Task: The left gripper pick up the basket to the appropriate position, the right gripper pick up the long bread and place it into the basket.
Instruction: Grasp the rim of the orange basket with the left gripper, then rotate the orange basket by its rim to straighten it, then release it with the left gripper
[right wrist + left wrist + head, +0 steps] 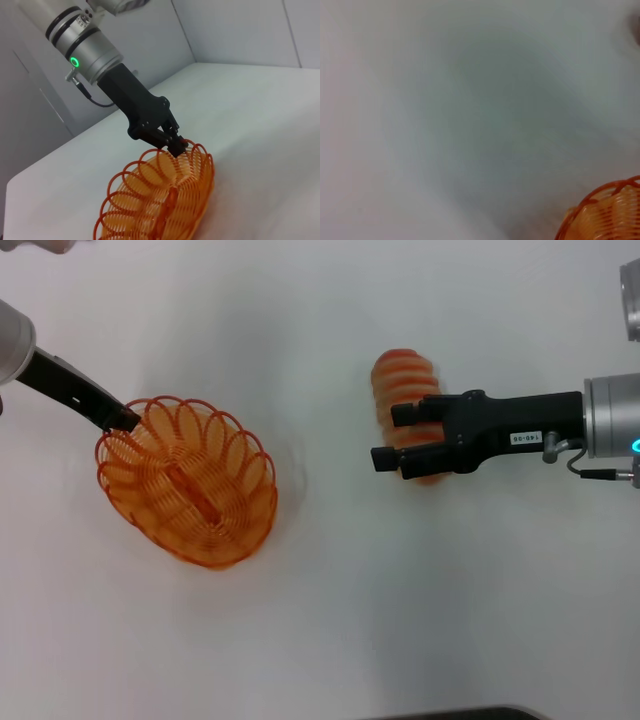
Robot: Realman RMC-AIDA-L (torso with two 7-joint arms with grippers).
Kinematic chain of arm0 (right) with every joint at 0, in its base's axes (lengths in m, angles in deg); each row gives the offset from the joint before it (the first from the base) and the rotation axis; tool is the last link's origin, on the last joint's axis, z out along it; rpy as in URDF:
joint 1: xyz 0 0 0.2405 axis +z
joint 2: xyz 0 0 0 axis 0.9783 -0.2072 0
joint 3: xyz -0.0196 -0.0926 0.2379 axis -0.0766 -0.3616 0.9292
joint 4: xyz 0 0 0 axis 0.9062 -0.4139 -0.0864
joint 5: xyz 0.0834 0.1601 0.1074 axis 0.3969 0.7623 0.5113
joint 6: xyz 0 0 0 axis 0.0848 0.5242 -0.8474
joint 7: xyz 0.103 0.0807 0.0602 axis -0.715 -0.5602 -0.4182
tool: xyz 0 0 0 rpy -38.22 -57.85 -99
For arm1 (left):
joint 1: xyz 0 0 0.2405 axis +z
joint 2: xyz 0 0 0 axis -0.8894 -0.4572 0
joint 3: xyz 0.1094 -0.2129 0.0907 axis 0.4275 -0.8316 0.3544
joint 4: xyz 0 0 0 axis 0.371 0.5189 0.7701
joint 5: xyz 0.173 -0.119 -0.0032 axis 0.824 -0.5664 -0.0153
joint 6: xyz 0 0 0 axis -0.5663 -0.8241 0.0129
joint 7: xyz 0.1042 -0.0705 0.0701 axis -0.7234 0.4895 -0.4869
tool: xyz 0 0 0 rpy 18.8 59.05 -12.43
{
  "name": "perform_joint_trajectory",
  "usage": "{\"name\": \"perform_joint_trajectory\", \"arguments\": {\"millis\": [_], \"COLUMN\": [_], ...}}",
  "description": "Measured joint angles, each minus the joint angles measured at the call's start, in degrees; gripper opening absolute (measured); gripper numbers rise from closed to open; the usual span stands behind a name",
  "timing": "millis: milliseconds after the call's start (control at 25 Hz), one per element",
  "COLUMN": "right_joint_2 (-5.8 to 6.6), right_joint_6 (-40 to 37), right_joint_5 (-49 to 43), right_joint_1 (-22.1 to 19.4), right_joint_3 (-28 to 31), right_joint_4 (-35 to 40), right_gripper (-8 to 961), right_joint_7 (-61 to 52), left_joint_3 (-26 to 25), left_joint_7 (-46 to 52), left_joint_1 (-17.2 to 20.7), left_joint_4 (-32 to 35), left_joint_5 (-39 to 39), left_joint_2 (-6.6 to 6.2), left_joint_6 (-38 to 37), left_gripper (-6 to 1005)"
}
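The orange wire basket [190, 480] is at the left of the white table, empty. My left gripper [122, 420] is shut on its far-left rim. The right wrist view shows this grip [176, 145], with the basket [155, 205] tilted under it. A corner of the basket [610, 212] shows in the left wrist view. The long bread [403, 375] lies right of centre, pale with orange ridges. My right gripper [390, 437] hovers over its middle, coming from the right. Its fingers are spread and partly hide the bread.
The white table [330, 620] stretches between the basket and the bread. A dark edge [460, 712] shows at the front. Pale walls [240, 30] stand behind the table in the right wrist view.
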Motion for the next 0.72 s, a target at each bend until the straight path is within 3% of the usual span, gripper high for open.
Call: {"name": "perform_joint_trajectory", "arguments": {"millis": [80,240,440,720], "right_joint_2": [0.18,0.57,1.88,2.91], "right_joint_6": [0.0,0.0,0.1,0.2], "right_joint_5": [0.0,0.1,0.1,0.1], "right_joint_1": [0.0,-0.3,-0.8,-0.7], "right_joint_3": [0.2,0.4,2.2,3.9], "right_joint_4": [0.0,0.0,0.4,0.7], "right_gripper": [932,932,931,930], "right_joint_7": [0.0,0.0,0.3,0.4], "left_joint_3": [-0.3,-1.3,-8.3,-12.0], "left_joint_7": [0.6,2.3,4.6,12.6], "left_joint_1": [-0.1,-0.1,-0.2,0.1], "left_joint_4": [0.1,1.0,2.8,3.0], "left_joint_5": [-0.5,-0.8,-2.0,-5.0], "left_joint_2": [-0.38,-0.56,-0.45,-0.93], "left_joint_6": [-0.5,-1.3,-4.9,-4.6], "left_gripper": [74,73,72,70]}}
